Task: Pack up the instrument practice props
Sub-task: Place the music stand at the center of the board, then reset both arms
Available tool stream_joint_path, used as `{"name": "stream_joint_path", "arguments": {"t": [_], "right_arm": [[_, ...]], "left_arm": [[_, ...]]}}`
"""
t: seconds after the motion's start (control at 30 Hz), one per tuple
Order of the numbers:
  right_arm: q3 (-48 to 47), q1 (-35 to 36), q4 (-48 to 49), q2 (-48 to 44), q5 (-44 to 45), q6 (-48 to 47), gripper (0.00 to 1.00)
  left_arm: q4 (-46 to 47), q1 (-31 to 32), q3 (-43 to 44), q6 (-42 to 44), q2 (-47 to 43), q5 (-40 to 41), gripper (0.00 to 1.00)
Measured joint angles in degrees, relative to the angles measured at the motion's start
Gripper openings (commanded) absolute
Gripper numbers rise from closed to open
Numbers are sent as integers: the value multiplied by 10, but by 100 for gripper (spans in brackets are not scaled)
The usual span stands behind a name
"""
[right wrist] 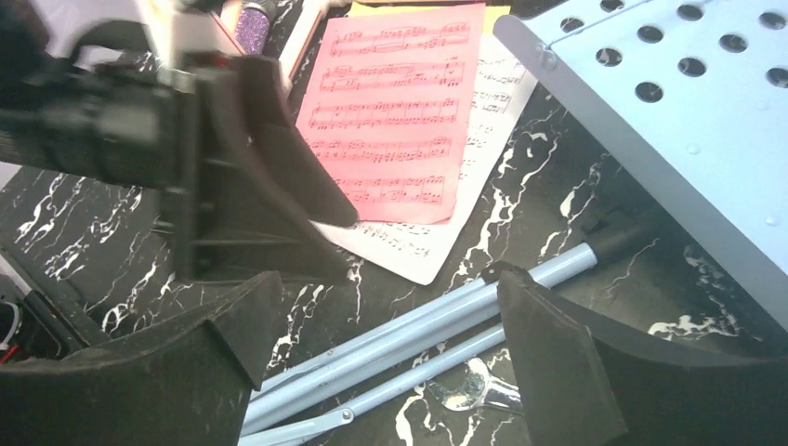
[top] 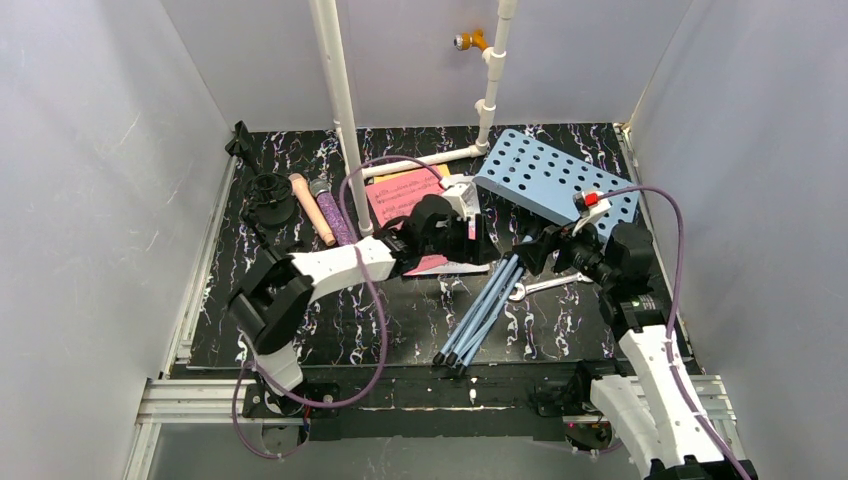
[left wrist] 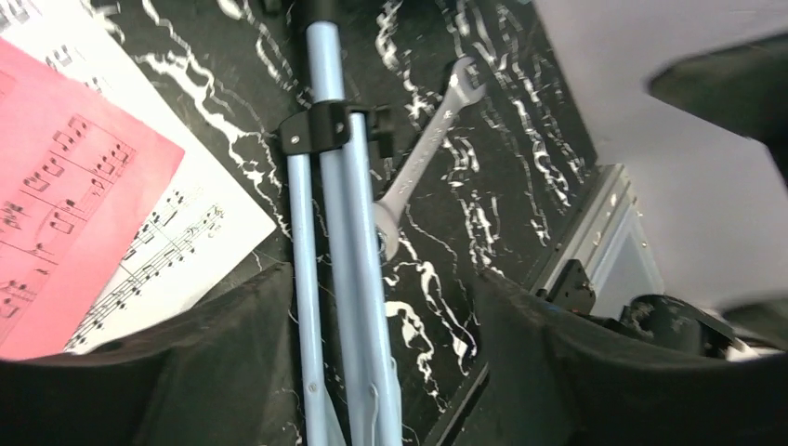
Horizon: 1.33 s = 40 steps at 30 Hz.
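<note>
The light-blue perforated music rack [top: 555, 178] lies tilted at the back right, and its folded tripod legs [top: 485, 310] run toward the near edge. My left gripper [top: 485, 243] is open over the legs [left wrist: 321, 232]. Just to the right, my right gripper [top: 541, 254] is also open, and the legs [right wrist: 418, 325] lie below its fingers [right wrist: 576, 372]. Pink and white sheet-music pages [top: 400, 195] lie under the left arm. A peach microphone [top: 312, 208], a purple glitter microphone [top: 332, 212] and a black round-base holder [top: 268, 195] sit at the left.
A silver wrench [top: 545, 285] lies beside the legs, under the right gripper. White plastic pipes [top: 340, 100] rise at the back middle and run along the mat toward the rack. Another black stand part [top: 240, 140] sits in the back left corner. White walls enclose the mat.
</note>
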<state>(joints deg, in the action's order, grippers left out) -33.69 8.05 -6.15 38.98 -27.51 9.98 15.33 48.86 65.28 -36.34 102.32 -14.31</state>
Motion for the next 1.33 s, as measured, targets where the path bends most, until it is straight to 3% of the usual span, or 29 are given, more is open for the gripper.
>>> {"name": "stream_joint_path", "arguments": {"t": [0.2,0.4,0.73,1.03,1.33], "right_arm": [[-74,-9,-80,11,6,-47,98],[-167,-10,-169,31,64,-70,98],[-316,-17,-311,76,122,-130,98],[-406,-45,-374,94,217,-97,98],[-459,-87,-410,82,277,-98,98]], "left_arm": [[-40,7,-34,41,-116,18,98],[-145,29,-48,87,-203,38,98],[-266,25,-108,121,-488,63,98],[-455,12,15,168,-581,163,98],[-563,12,61,188,-681,251,98]]}}
